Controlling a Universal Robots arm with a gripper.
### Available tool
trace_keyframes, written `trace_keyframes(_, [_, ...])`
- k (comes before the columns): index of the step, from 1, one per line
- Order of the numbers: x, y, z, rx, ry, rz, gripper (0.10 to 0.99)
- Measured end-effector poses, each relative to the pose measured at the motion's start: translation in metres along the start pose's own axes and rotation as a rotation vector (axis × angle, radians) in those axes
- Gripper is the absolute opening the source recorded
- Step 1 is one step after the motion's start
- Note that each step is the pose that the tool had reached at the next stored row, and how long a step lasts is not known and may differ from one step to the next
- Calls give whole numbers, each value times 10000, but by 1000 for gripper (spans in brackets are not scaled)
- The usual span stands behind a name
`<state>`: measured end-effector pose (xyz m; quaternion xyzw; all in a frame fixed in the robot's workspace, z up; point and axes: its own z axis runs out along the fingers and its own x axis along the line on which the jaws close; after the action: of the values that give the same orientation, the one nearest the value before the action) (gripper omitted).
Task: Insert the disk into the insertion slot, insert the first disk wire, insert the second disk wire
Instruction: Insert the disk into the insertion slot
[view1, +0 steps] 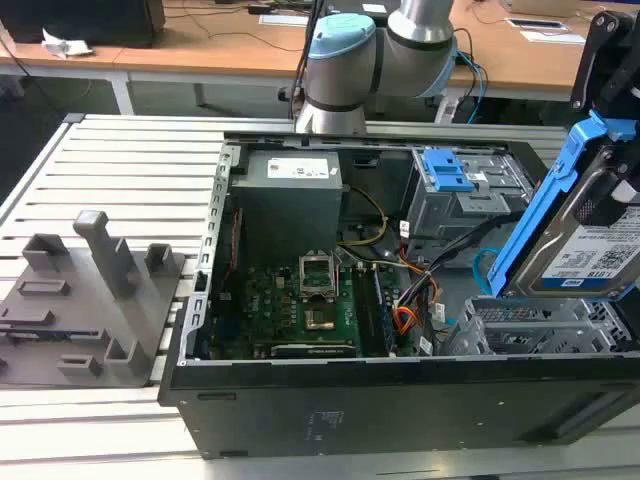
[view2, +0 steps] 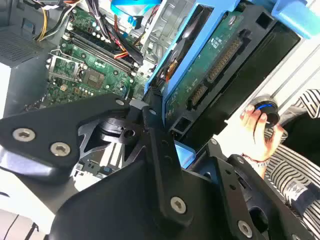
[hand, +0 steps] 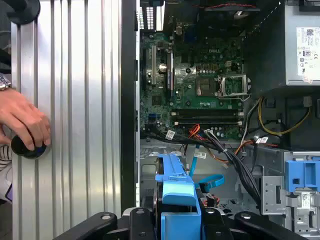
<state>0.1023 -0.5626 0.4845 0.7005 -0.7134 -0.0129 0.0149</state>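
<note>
The disk (view1: 590, 255), silver with a white label in a bright blue frame, hangs tilted at the exterior view's right, just above the insertion slot (view1: 530, 325), a perforated silver cage in the open computer case. My gripper (view1: 608, 195) is shut on the disk. In the second wrist view the black fingers (view2: 150, 130) clamp the disk's (view2: 210, 75) blue edge, its green circuit side showing. The first wrist view shows the blue frame (hand: 177, 200) between the fingers (hand: 135, 220). The second disk wire (hand: 210, 181), a light-blue loop, lies beside the slot. Which of the black cables is the first disk wire I cannot tell.
A taller grey cage with a blue latch (view1: 460, 190) stands behind the slot. An orange-and-black wire bundle (view1: 405, 315) lies beside the motherboard (view1: 300, 300). A grey fixture (view1: 90, 290) sits at the exterior view's left. A person's hand (hand: 22, 120) rests on a black knob (hand: 30, 147) outside the case.
</note>
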Motion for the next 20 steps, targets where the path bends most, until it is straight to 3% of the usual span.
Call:
trace_keyframes(3, [0,-3,68,-1,1,0,365])
trace_keyframes(10, [-1,-5,119,0,0,-1,365])
trace_keyframes(20, [-1,-10,256,0,1,0,365])
